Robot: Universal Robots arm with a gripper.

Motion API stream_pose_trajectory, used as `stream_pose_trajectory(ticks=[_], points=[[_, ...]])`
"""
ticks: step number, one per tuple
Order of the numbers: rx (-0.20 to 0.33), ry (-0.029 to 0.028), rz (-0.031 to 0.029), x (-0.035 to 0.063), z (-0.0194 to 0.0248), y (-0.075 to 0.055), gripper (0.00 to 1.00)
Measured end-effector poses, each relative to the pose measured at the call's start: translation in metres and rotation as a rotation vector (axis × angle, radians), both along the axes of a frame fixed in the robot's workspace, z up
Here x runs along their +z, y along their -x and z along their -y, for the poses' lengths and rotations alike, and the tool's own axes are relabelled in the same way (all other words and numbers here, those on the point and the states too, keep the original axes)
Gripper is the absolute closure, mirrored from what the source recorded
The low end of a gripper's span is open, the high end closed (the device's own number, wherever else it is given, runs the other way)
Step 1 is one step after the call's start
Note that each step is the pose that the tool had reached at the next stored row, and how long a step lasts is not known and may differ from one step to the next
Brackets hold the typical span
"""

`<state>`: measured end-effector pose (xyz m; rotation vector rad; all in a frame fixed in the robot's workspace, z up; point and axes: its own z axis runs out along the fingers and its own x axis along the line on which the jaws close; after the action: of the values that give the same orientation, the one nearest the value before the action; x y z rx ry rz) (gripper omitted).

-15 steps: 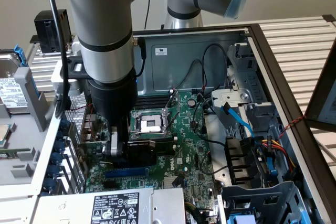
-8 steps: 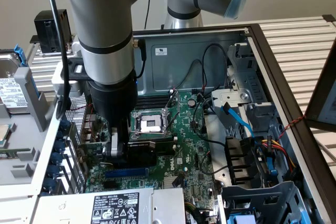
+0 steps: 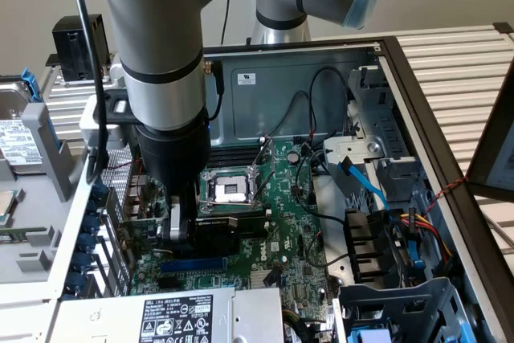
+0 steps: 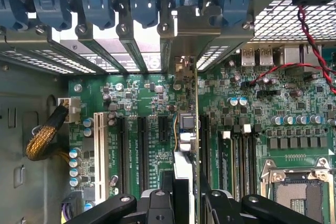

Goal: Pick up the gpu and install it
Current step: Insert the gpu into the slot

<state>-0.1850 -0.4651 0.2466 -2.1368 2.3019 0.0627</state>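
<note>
The gpu (image 3: 218, 229) stands on edge over the green motherboard (image 3: 277, 226), its black shroud facing away from the CPU socket (image 3: 227, 190). My gripper (image 3: 181, 226) reaches down into the open computer case and is shut on the card. In the wrist view the gpu (image 4: 188, 129) appears edge-on between my two black fingers (image 4: 157, 205), lined up along a black expansion slot. Its silver bracket (image 4: 181, 56) meets the rear slot openings under the blue clips. I cannot tell whether the card is pressed fully into the slot.
Several black slots (image 4: 142, 140) and a white slot (image 4: 98, 145) lie beside the card. A braided cable (image 4: 44, 135) sits by the case wall. The power supply (image 3: 161, 315) lies at the exterior view's bottom edge, left of centre; the drive cage (image 3: 401, 303) and loose cables (image 3: 401, 222) crowd the lower right.
</note>
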Motion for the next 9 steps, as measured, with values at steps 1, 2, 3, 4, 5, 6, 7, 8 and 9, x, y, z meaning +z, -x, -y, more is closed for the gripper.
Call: stream_pose_trajectory(ticks=[1,2,3,4,5,6,7,8,9], points=[[0.001,0.0,-0.0001,0.0,0.0,0.0,0.72],[0.002,0.0,-0.0001,0.0,0.0,0.0,0.72],[0.001,0.0,-0.0001,0.0,0.0,0.0,0.72],[0.001,0.0001,-0.0002,0.0,-0.0001,0.0001,0.72],[0.001,0.0002,-0.0002,0.0001,0.0,0.0001,0.72],[0.001,0.0001,-0.0002,0.0,-0.0001,0.0001,0.72],[0.001,0.0001,-0.0002,0.0001,-0.0001,0.0001,0.72],[0.001,0.0001,-0.0002,0.0001,0.0,0.0001,0.72],[0.001,0.0001,-0.0002,0.0,-0.0001,0.0001,0.72]])
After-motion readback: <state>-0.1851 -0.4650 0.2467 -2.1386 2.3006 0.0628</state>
